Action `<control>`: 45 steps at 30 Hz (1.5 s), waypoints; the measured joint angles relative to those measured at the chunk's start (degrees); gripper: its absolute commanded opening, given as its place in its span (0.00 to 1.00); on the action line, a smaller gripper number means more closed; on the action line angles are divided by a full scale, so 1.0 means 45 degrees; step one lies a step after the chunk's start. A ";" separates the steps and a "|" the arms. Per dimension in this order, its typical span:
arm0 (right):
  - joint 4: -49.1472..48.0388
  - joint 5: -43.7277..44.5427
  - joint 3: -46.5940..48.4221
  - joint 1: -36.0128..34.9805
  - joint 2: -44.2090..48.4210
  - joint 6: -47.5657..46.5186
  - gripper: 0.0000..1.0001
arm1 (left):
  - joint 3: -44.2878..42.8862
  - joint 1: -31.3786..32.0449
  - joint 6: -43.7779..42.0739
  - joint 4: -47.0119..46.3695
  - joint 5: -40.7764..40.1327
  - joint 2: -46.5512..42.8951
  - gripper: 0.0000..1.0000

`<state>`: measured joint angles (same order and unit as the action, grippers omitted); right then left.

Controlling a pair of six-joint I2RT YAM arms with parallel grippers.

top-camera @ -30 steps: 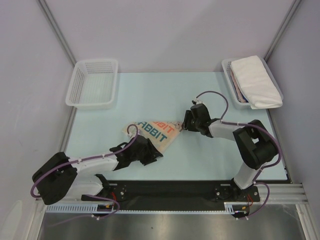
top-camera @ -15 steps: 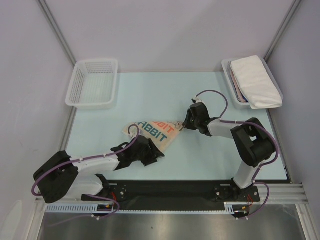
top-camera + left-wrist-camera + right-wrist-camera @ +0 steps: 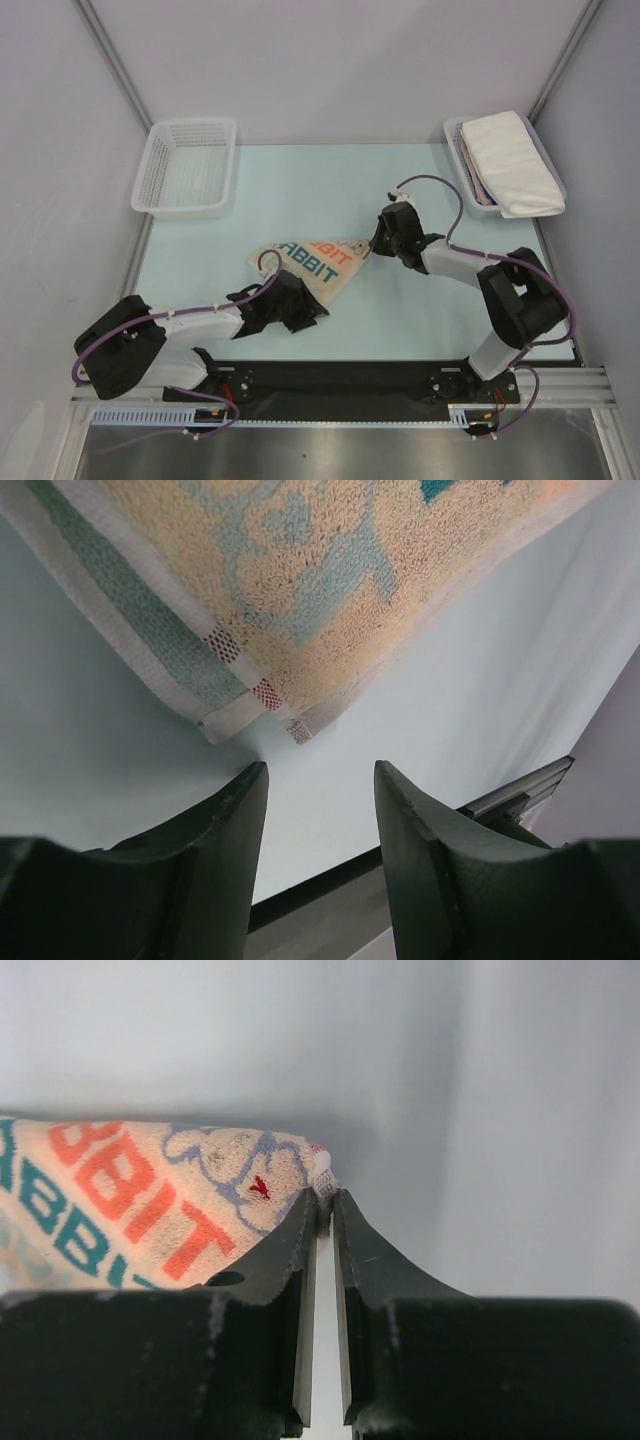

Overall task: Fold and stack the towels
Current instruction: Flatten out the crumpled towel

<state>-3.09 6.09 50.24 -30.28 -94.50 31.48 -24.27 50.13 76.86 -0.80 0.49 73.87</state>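
1. Since a moment ago, the right jaws have pinched shut on the far right corner of the cream towel [image 3: 310, 262], and the right arm's elbow has swung out to the right.
2. That towel lies flat near the middle of the desk [image 3: 300, 190], between the two arms.
3. Left jaws stand half open, holding nothing, just short of the towel's near corner.
4. Big green-blue letters on it read "ABBIT"; the first letter is hard to make out from above. Orange letters run beside them, the same way up.
5. Close by the right jaws is a small blue drawing; I cannot tell what it shows.
6. A folded white towel [image 3: 510, 160] fills the right basket [image 3: 455, 135], with a pinkish towel [image 3: 478, 190] mostly hidden under it.
7. Another white basket [image 3: 185, 165] sits at the far left.
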 measured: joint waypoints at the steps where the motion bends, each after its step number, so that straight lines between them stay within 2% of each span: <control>1: 0.0068 0.0034 -0.0010 -0.0029 0.0209 0.0000 0.04 | -0.0015 0.0000 0.0044 0.0015 0.0000 0.0000 0.52; 20: 0.2147 0.1248 -0.1214 -0.1258 0.3167 0.0432 0.02 | -0.0398 0.0005 0.0053 0.0699 -0.0471 0.0160 0.46; 29: 0.2676 0.1462 -0.1617 -0.1302 0.3789 0.0549 0.02 | -0.0403 0.0015 -0.0097 0.2467 -0.1477 -0.0957 0.52; 36: 0.2851 0.1506 -0.1710 -0.1506 0.4143 0.0583 0.02 | -0.0423 0.0015 -0.0335 0.2506 -0.1642 -0.0957 0.48; 45: 0.3317 0.1705 -0.1787 -0.1812 0.4566 0.0675 0.02 | -0.0583 0.0083 -0.0529 0.2511 -0.1622 -0.0534 0.38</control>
<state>11.84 13.76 42.19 -38.44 -73.95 34.52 -26.89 50.50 74.48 10.50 -6.81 71.46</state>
